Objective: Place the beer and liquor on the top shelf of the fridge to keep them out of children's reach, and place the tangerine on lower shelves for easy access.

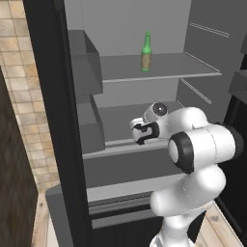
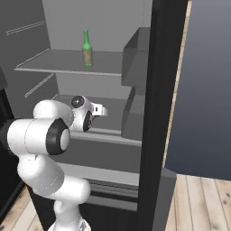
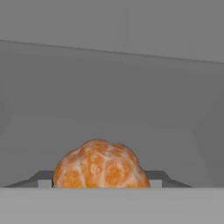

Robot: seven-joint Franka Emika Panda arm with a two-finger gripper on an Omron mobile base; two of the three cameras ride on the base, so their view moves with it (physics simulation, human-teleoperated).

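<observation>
Beer (image 1: 146, 52) stands on the fridge's top shelf (image 1: 193, 69); below it, the gripper (image 3: 101, 186) clamps the tangerine (image 3: 100, 164), ready to lower and release.

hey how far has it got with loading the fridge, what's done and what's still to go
Done: the beer stands upright on the top shelf. In hand: the tangerine sits between the gripper fingers, with the hand reaching in over a lower shelf, so it looks close to being set down. Left: releasing it, then the liquor, which I can't spot in these views.
</observation>
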